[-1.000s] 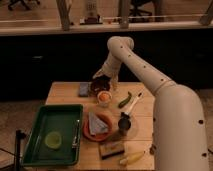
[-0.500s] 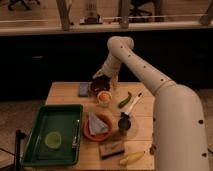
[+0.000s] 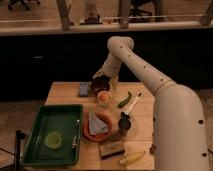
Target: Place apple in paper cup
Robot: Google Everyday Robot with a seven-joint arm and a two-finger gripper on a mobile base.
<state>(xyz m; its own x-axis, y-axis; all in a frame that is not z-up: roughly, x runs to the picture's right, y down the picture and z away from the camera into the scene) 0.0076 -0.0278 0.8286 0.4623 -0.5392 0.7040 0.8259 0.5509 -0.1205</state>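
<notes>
We cannot tell whether the gripper [image 3: 105, 80] is open or closed; it hangs dark against the dark brown bowl [image 3: 98, 88] at the far edge of the wooden table [image 3: 65, 95], and the two blur together. Just in front, the small round orange-yellow apple [image 3: 104, 96] seems to sit in the mouth of the short white paper cup [image 3: 104, 102], whose wall barely shows. The white arm [image 3: 145, 75] bulks at the right, cutting off the table's edge there.
</notes>
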